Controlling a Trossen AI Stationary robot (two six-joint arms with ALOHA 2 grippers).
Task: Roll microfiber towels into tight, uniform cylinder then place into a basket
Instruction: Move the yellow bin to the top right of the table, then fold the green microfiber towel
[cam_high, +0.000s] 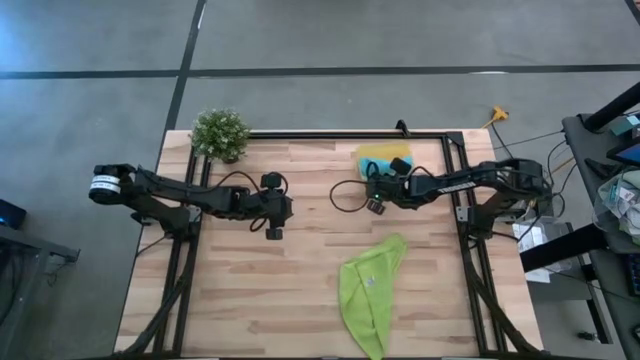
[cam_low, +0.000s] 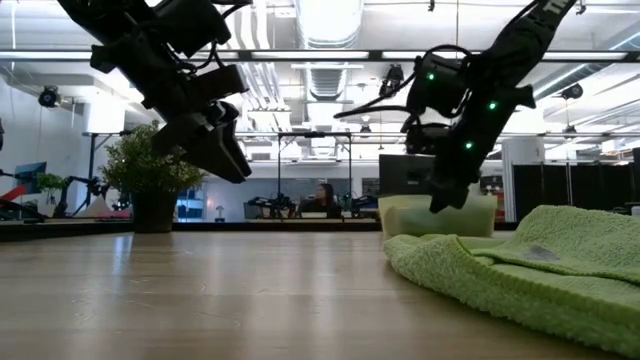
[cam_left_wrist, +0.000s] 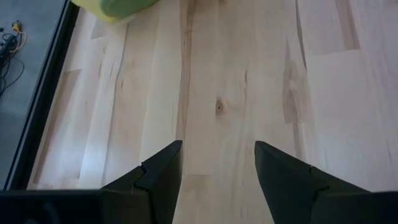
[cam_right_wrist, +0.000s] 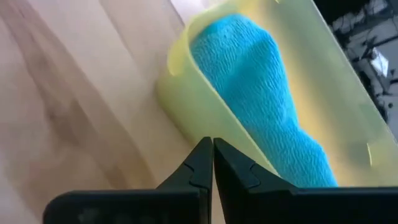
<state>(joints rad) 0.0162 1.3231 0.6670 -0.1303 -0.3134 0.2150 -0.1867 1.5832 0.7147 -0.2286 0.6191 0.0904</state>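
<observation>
No readable writing anywhere, left gripper (cam_high: 274, 233) hangs over bare wood with fingers spread and empty, green towel (cam_high: 372, 292) sprawls toward the table's (cam_high: 260, 300) near edge, its tag just a blur, right gripper (cam_high: 374, 206) pinched shut on nothing beside the basket (cam_high: 381, 152) holding the blue towel (cam_right_wrist: 261, 93).

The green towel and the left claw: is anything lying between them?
No. In the high view only bare wooden table separates the green towel from the open left gripper.
</observation>
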